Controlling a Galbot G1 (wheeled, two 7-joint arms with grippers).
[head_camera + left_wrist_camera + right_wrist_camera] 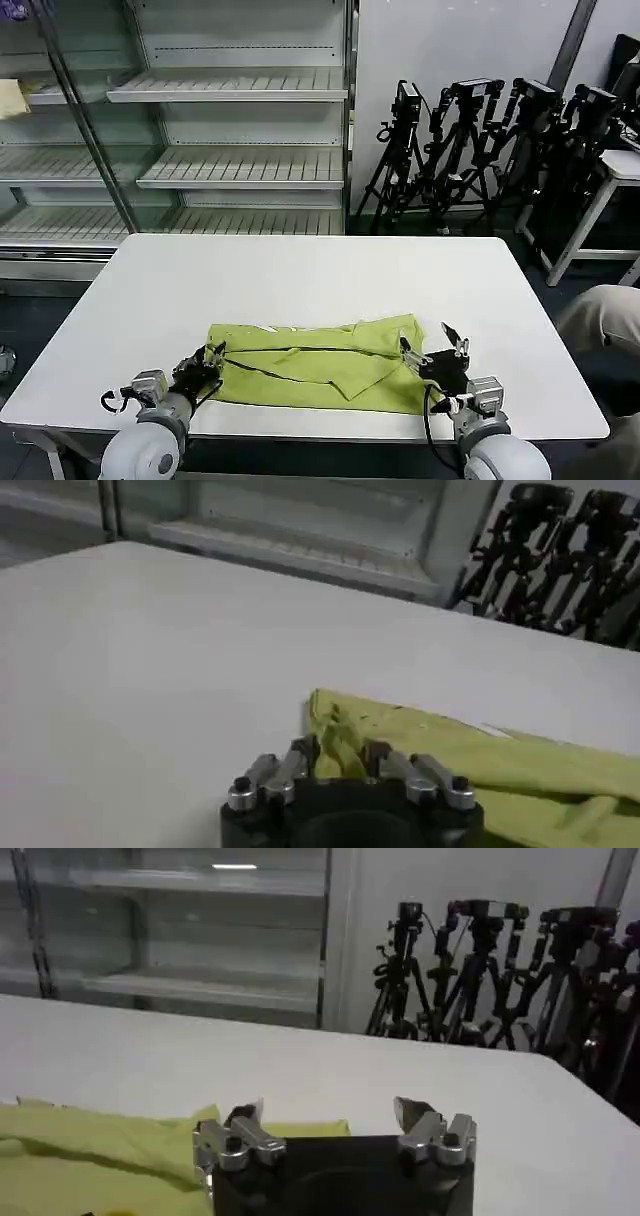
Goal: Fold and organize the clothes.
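My left gripper [212,358] sits low at the left end of the lime T-shirt [320,365], and from the left wrist view [340,765] its fingers are drawn in narrow with a ridge of the yellow-green fabric pinched between them. I hold it there, I judge, because that end edge has to be lifted and carried to make the next fold. My right gripper [432,350] is at the opposite end of the shirt, its fingers spread wide with nothing between them; in the right wrist view [330,1116] one finger stands over the cloth's edge and the other over bare tabletop, so it straddles the hem without gripping.

The T-shirt lies near the front edge of the white table [300,270], already gathered into a long crumpled band running left to right between the two grippers, with a sleeve flap showing on top. I read this as mid-fold: one end secured, the other lined up but not yet taken. The right fingers need to close on the hem before both ends can move together.
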